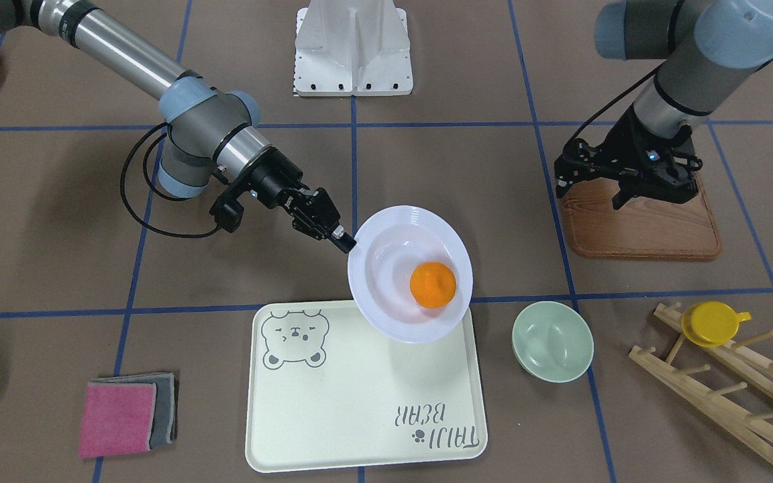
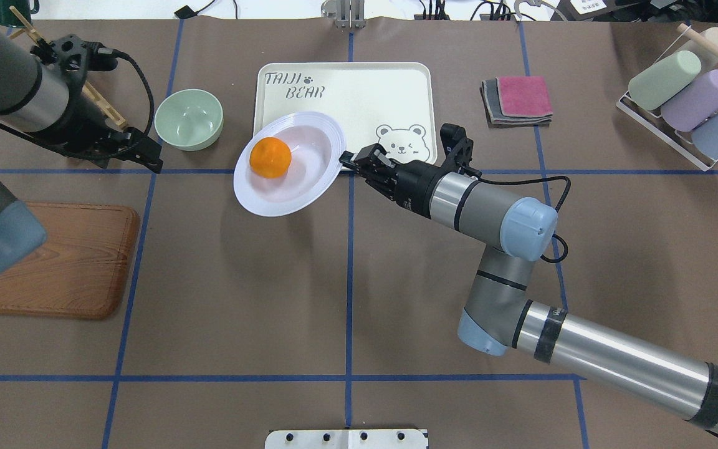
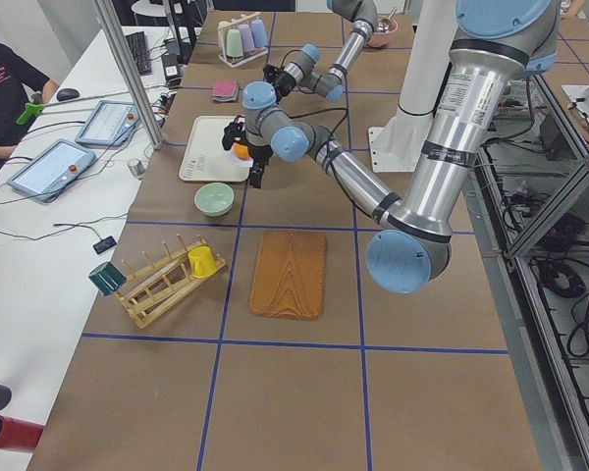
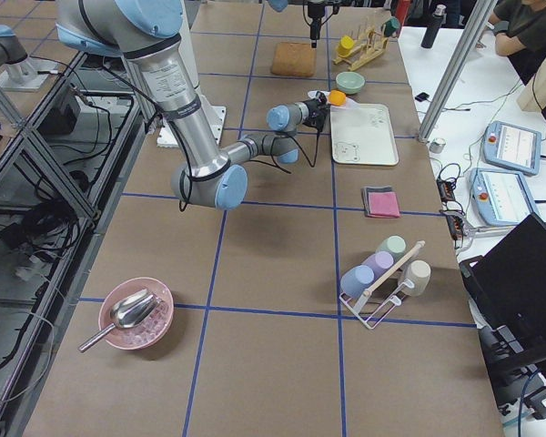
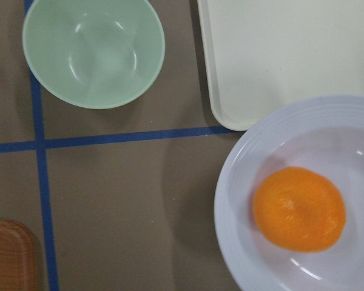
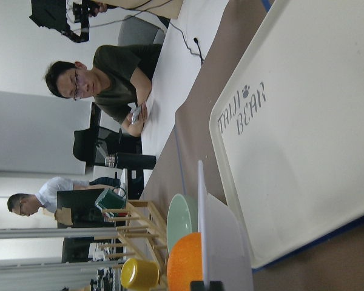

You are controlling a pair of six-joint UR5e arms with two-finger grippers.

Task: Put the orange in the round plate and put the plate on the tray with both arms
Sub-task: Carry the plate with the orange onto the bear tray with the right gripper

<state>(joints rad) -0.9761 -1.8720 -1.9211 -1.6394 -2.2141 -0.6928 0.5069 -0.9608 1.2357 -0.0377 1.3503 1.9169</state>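
The orange (image 1: 433, 284) (image 2: 270, 157) (image 5: 298, 209) lies in the well of the white round plate (image 1: 386, 225) (image 2: 272, 202) (image 5: 233, 206). My right gripper (image 1: 346, 241) (image 2: 344, 160) is shut on the plate's rim and holds it tilted above the table. The plate overlaps the robot-side corner of the cream tray (image 1: 359, 402) (image 2: 359, 93) nearest the green bowl. In the right wrist view the plate (image 6: 201, 218) shows edge-on, with the orange (image 6: 185, 267) beside it and the tray (image 6: 309, 151) beyond. My left gripper (image 1: 591, 194) (image 2: 144, 156) hovers open and empty over the edge of the wooden board, apart from the plate.
A pale-green bowl (image 1: 552, 340) (image 2: 189, 118) sits beside the tray. The wooden board (image 1: 641, 225) lies under my left arm. A wooden rack with a yellow cup (image 1: 714, 323) stands at the table edge. Folded cloths (image 2: 518, 98) and a cup rack (image 2: 683, 100) lie on the other side.
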